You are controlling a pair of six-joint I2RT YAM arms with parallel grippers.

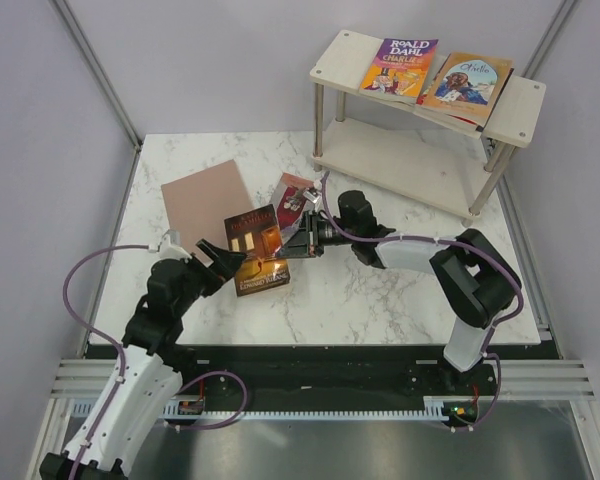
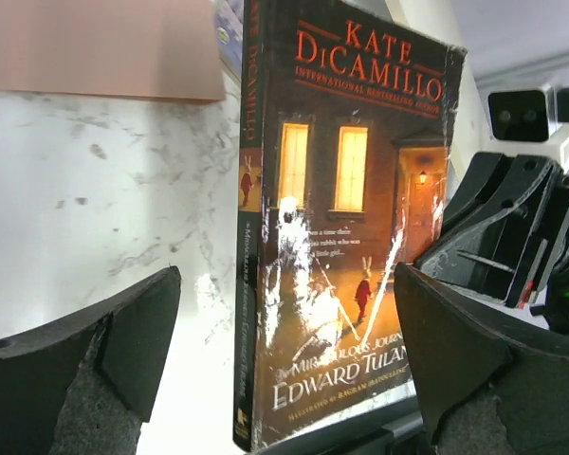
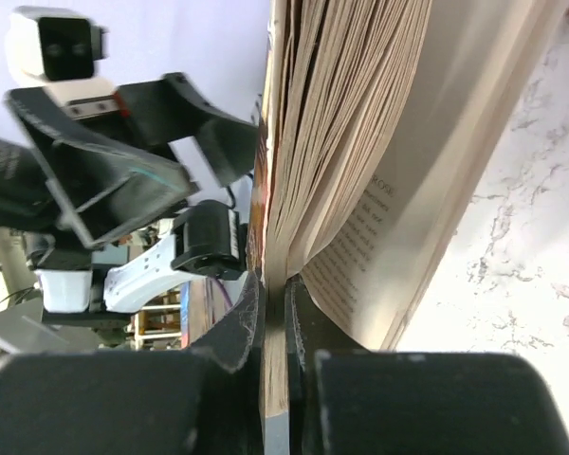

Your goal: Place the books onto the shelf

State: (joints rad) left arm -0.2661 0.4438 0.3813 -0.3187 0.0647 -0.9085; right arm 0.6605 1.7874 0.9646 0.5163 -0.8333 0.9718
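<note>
Your right claw (image 1: 302, 243) is clamped on the dark brown-orange book (image 1: 252, 235), held upright over the white marble worktop (image 1: 380, 300). Your left claw (image 1: 220, 263) stands wide apart beside it. The shelf (image 1: 380, 160) occupies the far right corner, with grey walls (image 1: 230, 60) behind.

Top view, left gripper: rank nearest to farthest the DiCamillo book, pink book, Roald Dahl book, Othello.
1. DiCamillo book, just right of the left gripper.
2. Pink book, flat, behind it.
3. Roald Dahl book, shelf top, left.
4. Othello, shelf top, right.
</note>
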